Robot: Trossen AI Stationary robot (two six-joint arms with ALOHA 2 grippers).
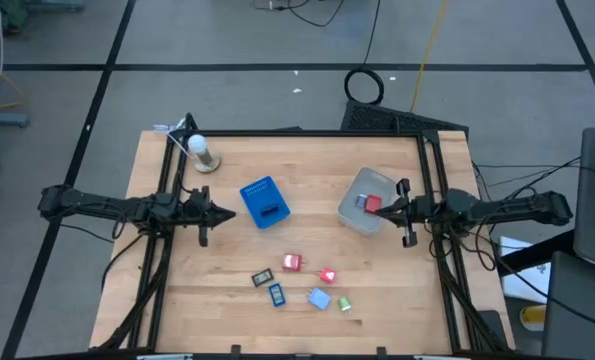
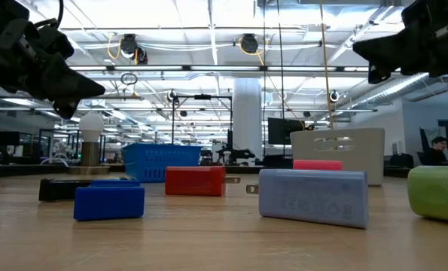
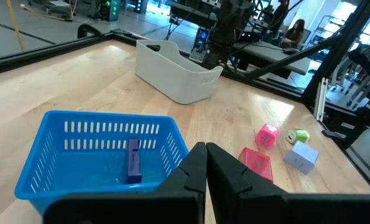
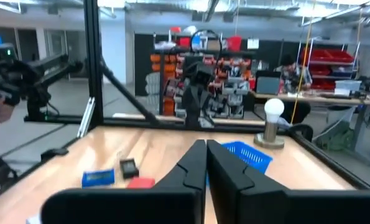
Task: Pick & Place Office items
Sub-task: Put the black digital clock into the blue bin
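Observation:
Several small office items lie near the table's front: a red one (image 1: 292,263), a second red one (image 1: 327,276), a black one (image 1: 262,276), a dark blue one (image 1: 276,294), a light blue one (image 1: 319,298) and a green one (image 1: 344,304). Another red piece (image 1: 370,205) lies in the light grey tub (image 1: 357,190). A dark blue piece (image 3: 133,160) lies in the blue tray (image 1: 265,202). My left gripper (image 1: 217,212) is shut and empty, left of the tray. My right gripper (image 1: 392,207) is shut and empty, at the tub's right side.
A light bulb on a stand (image 1: 202,152) stands at the table's far left. A black frame (image 1: 307,133) runs around the tabletop. Bare wood lies between the tray, the tub and the items in front.

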